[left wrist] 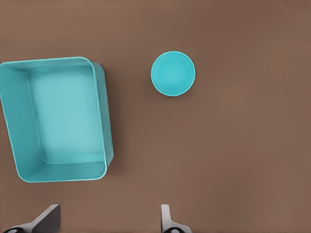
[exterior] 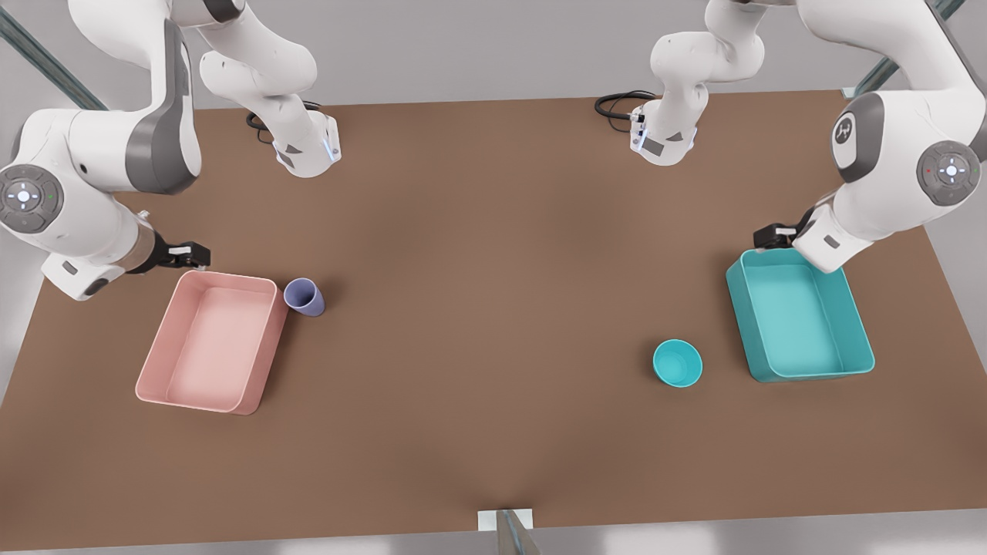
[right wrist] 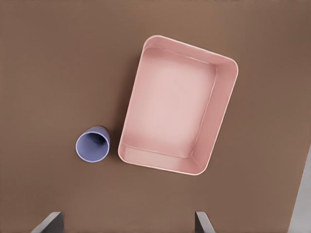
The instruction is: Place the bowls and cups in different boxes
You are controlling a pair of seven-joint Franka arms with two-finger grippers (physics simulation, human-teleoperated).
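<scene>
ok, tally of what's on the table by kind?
Boxes: 2, pink box and teal box
Bowls: 1, bowl
Cups: 1, cup
Total: 4

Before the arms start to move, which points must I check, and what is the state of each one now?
1. Left end effector open, above table near teal box: ok.
2. Right end effector open, near pink box: ok.
3. Teal bowl upright on table, apart from teal box: ok.
4. Purple cup upright, close beside pink box: ok; whether it touches the box: cannot tell.
5. Both boxes empty: ok.
</scene>
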